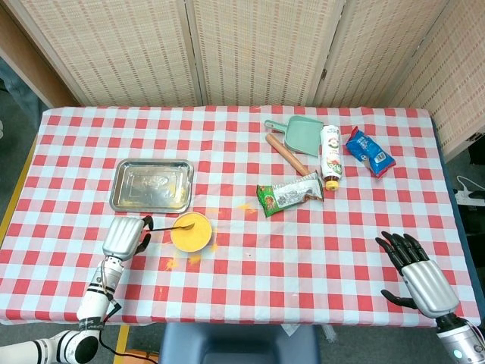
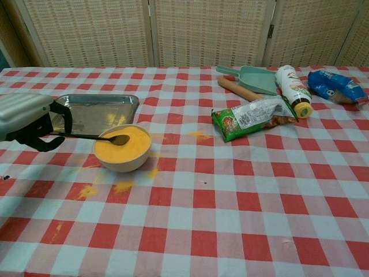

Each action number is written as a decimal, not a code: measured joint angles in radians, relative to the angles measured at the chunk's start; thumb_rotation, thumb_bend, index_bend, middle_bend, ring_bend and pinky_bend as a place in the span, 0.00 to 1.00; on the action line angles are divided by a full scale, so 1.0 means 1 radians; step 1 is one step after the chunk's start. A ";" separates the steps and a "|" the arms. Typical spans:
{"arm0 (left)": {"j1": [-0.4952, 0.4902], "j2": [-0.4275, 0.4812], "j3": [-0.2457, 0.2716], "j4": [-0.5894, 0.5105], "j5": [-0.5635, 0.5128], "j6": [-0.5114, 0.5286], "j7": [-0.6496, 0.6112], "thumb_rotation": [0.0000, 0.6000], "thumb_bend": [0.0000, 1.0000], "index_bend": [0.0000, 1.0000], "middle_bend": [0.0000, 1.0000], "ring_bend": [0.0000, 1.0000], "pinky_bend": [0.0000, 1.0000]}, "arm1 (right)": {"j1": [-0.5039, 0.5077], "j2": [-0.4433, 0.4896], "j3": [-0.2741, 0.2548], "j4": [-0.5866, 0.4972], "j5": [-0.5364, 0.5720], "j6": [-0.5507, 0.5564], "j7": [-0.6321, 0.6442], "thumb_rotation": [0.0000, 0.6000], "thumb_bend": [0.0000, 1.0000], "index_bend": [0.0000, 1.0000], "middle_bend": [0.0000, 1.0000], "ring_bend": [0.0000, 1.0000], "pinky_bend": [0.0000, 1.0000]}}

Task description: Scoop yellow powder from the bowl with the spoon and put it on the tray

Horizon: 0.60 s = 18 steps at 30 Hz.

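The head view is taking in the whole table from above, and only there is the right hand appearing, at the lower right of the frame, its dark fingers lying spread with nothing between them. The chest view is leaving that hand out entirely, but it is giving the closer look at the left hand at its left edge: the dark fingers are curling around the handle of the spoon, not yet gripping it. The hand's outer side is being cut off by the frame edge there, so the hand is only partly showing.

The spoon is reaching toward the right of the frame, its bowl lying over the yellow powder inside the one bowl, which is sitting left of centre. Whether the spoon's bowl is touching the powder is hard to tell. The single metal tray is lying just behind the bowl, toward the upper left, with faint yellow dusting on it in the chest view. Several yellow spills are lying on the cloth near the bowl.

At the upper right are one green dustpan, one rolling pin, one bottle, one blue packet and one green snack packet.
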 measured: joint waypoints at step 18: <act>-0.002 0.015 -0.018 -0.034 -0.007 -0.042 -0.007 1.00 0.45 0.50 1.00 1.00 1.00 | 0.000 -0.002 0.003 -0.002 0.007 -0.004 -0.008 1.00 0.09 0.00 0.00 0.00 0.00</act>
